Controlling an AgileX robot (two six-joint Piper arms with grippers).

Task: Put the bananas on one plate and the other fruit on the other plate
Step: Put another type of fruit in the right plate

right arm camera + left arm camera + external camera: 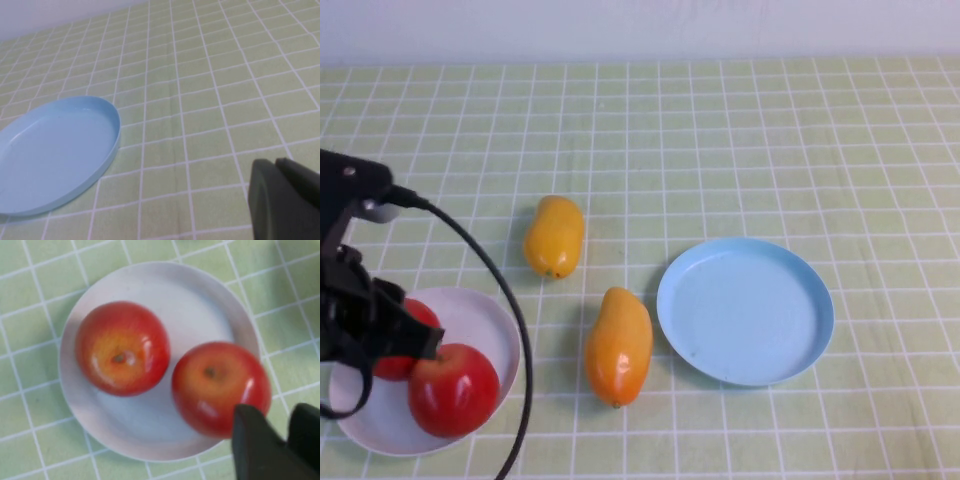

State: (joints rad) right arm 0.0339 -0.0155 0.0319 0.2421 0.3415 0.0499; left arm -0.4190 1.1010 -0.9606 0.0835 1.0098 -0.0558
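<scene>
Both apples (453, 388) sit on white plate (480, 318) at 8 o'clock. Both bananas (618, 345) lie on the table at centre; blue plate (745, 310) at 4 o'clock holds nothing. Left gripper (285, 432) above the apples, nearly closed, empty. Right gripper (280, 175) closed, empty, near blue plate.

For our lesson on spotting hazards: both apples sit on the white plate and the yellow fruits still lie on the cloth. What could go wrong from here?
1. The left gripper hangs right over the nearer apple on the white plate; lifting away carelessly might nudge it off.
2. The yellow fruits are smooth and tapered, so a grip may slip.
3. The right gripper, shut beside the blue plate, could bump its rim.
</scene>
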